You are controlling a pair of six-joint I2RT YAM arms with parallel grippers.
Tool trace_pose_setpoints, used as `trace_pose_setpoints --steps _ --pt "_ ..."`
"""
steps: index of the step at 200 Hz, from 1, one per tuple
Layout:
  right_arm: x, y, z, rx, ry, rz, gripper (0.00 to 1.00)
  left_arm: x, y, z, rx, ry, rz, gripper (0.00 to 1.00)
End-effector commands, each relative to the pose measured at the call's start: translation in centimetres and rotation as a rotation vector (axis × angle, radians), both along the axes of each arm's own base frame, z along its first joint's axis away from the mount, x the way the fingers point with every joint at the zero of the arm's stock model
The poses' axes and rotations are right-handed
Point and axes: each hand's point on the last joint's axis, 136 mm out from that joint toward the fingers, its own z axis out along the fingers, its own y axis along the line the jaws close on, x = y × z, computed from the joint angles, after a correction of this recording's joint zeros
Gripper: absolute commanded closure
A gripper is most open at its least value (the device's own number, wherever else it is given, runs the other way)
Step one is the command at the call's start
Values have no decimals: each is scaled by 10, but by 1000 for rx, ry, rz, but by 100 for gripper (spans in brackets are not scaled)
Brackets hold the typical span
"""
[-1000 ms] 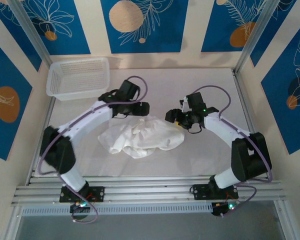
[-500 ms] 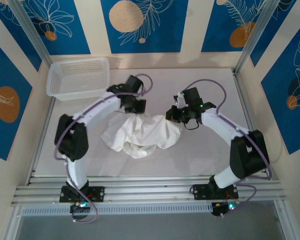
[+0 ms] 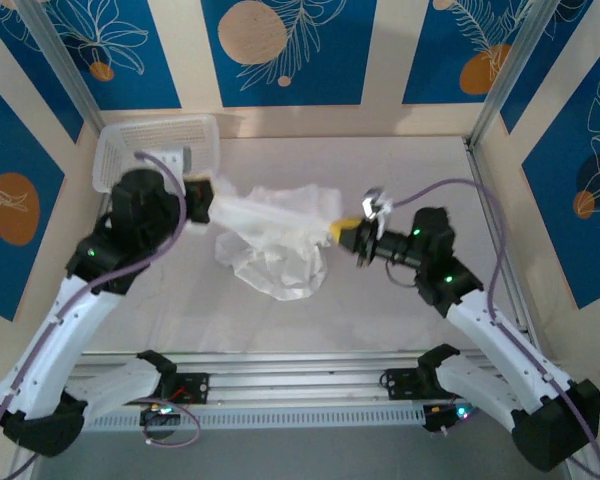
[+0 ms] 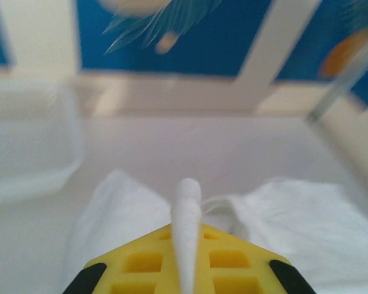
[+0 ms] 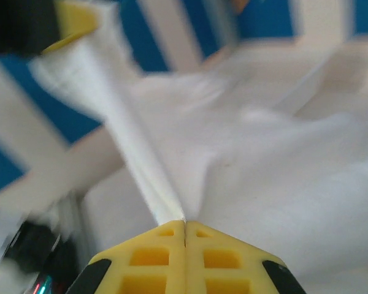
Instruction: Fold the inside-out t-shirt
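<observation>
The inside-out t-shirt (image 3: 275, 235), white and wrinkled, hangs above the table, stretched between both grippers, its lower part sagging toward the tabletop. My left gripper (image 3: 206, 200) is shut on its left end; in the left wrist view a pinched ridge of the t-shirt (image 4: 294, 226) stands up between the yellow fingers of that gripper (image 4: 187, 231). My right gripper (image 3: 346, 231) is shut on the right end. In the right wrist view the t-shirt (image 5: 282, 171) runs as a taut band from the closed gripper (image 5: 184, 223) up to the left gripper (image 5: 70, 21).
A white plastic mesh basket (image 3: 170, 140) stands at the back left corner, partly behind the left arm, and appears blurred as the basket (image 4: 24, 141) in the left wrist view. Metal frame posts (image 3: 500, 80) and patterned walls close in the white table (image 3: 420, 170).
Both grippers shut on the t-shirt, rose and pulled apart. The cloth went from a heap on the table to a sheet stretched in the air between them.
</observation>
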Motion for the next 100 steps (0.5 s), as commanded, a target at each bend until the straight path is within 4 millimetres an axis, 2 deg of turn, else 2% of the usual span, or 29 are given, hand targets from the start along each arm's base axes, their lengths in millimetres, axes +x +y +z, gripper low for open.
trace_pose_setpoints --steps 1,4,6,7,10,11,19,27,44,60,73,80,100 --pt "-67 25 -54 -113 81 304 82 -15 55 -97 149 200 246 70" --pt "-71 26 -57 -118 98 311 72 -18 56 -101 141 203 247 65" --pt "-71 26 -57 -119 103 308 69 -20 57 -101 136 200 249 62" --pt "-71 25 -58 -121 110 301 63 -21 57 -103 134 201 250 61" --pt "-69 25 -59 -122 120 286 59 -23 58 -103 124 194 252 56" --pt "-67 24 -59 -122 124 269 54 -23 58 -104 122 192 252 55" --pt "-53 18 -60 -119 139 174 44 -25 57 -102 97 159 240 47" --pt "-35 10 -57 -108 137 68 40 -23 53 -95 77 119 214 43" --pt "7 -15 -61 -104 201 -173 38 -13 28 -79 36 86 105 43" --pt "44 -48 -82 -140 396 -410 40 -1 -12 -80 -7 162 -41 47" --pt "60 -68 -105 -183 602 -522 45 6 -51 -95 -24 263 -153 49" --pt "64 -74 -111 -188 680 -548 47 7 -72 -104 -25 304 -208 49" --pt "72 -76 -137 -215 821 -551 48 6 -126 -139 -22 449 -303 48"
